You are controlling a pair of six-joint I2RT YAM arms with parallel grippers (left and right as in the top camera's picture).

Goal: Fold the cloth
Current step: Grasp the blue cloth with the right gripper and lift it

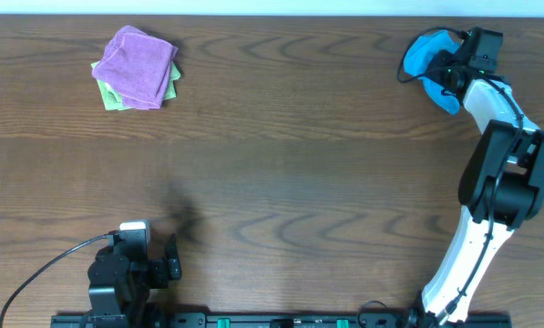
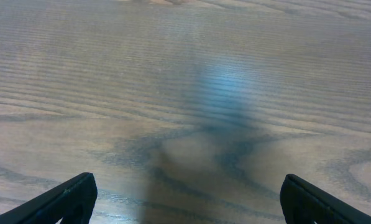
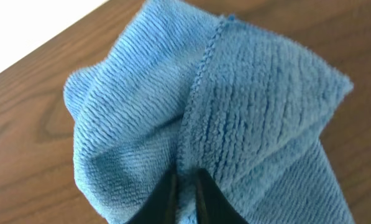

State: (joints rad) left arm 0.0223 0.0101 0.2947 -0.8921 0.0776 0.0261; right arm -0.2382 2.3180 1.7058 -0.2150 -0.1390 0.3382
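Note:
The sky-blue cloth [image 1: 428, 60] lies crumpled at the far right corner of the table. My right gripper [image 1: 454, 71] sits on top of it. In the right wrist view the cloth [image 3: 235, 106] fills the middle of the frame, and the right gripper [image 3: 185, 177] is shut on a stitched fold of it, a thin ridge of fabric pinched between the two dark fingers. My left gripper [image 1: 167, 260] rests near the front left edge. In the left wrist view its fingers [image 2: 67, 199] stand wide apart over bare wood, holding nothing.
A purple cloth [image 1: 139, 64] lies on a light green cloth [image 1: 110, 96] at the far left of the wooden table [image 1: 281, 164]. The table's far edge runs just behind the blue cloth. A cable trails from the left arm's wrist.

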